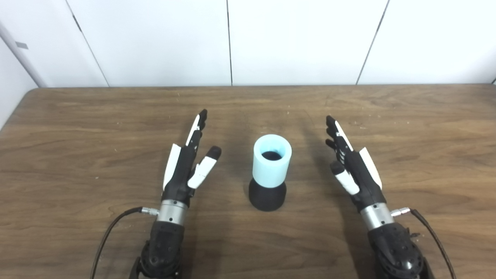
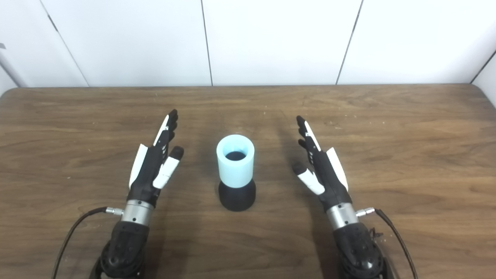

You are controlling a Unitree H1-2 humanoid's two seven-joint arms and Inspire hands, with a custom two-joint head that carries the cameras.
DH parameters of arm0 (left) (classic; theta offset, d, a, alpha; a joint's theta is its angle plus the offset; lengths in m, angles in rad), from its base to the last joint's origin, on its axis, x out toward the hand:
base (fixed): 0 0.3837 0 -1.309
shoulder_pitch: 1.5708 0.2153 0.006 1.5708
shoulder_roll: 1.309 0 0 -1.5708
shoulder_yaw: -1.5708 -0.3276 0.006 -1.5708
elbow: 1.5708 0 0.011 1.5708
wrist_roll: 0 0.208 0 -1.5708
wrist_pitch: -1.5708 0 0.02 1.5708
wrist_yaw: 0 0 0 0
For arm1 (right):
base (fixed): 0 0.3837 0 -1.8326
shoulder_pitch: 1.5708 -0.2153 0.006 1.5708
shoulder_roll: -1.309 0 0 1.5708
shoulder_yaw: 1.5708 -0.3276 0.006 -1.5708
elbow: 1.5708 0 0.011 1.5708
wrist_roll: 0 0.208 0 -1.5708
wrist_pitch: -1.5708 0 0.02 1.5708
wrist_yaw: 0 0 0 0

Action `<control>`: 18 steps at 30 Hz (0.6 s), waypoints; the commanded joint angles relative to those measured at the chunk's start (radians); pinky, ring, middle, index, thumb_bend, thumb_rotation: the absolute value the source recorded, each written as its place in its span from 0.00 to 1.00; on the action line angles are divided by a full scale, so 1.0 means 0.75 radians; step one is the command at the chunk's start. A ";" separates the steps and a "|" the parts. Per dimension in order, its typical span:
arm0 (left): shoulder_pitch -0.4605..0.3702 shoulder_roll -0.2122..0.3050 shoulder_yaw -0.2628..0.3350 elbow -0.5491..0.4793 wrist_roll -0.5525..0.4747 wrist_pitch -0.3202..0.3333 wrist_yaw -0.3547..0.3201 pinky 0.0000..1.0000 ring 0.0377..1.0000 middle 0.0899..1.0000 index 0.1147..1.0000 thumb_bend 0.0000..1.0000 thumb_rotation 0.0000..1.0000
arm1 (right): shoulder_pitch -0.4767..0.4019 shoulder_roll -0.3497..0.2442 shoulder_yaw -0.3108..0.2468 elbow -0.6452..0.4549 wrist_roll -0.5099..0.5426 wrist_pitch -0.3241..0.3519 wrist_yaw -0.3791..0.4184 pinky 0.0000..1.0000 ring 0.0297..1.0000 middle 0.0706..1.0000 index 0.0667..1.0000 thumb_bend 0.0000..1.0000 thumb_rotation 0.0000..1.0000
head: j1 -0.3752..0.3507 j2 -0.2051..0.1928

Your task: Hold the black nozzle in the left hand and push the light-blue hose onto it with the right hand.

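Hose (image 1: 272,161) already sits upright on the nozzle (image 1: 267,197), so the open left hand (image 1: 186,164) and open right hand (image 1: 350,166), both empty, should probably just stay clear without tipping it.

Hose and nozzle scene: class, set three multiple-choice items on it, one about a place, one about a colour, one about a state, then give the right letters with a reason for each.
1. Where does the light-blue hose stand?
A. upright on top of the black nozzle, midway between the two hands
B. lying flat by the table's far edge
C. in the right hand

2. What colour is the table?
A. white
B. brown wood
C. green

3. How is the left hand?
A. shut on the nozzle
B. shut on the hose
C. open, holding nothing

Answers: 1 A, the hose sits upright on the nozzle at the table's middle. 2 B, wood grain shows all over. 3 C, its fingers are stretched out and apart from both things, like the right hand.
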 commanded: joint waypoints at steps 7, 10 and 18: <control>-0.027 -0.013 -0.011 -0.029 -0.013 -0.033 0.006 1.00 1.00 1.00 1.00 0.95 1.00 | -0.035 0.003 -0.017 -0.048 0.070 -0.006 0.011 0.98 1.00 1.00 1.00 0.83 1.00 | 0.003 -0.001; -0.024 -0.016 -0.016 -0.034 -0.012 -0.028 0.006 1.00 1.00 1.00 1.00 0.95 1.00 | -0.034 0.005 -0.019 -0.043 0.084 -0.002 0.013 0.98 1.00 1.00 1.00 0.83 1.00 | 0.003 -0.003; -0.021 -0.018 -0.015 -0.065 -0.019 0.005 -0.007 1.00 1.00 1.00 1.00 0.95 1.00 | -0.031 0.005 -0.019 -0.054 0.098 0.009 0.014 0.98 1.00 1.00 1.00 0.83 1.00 | -0.003 0.000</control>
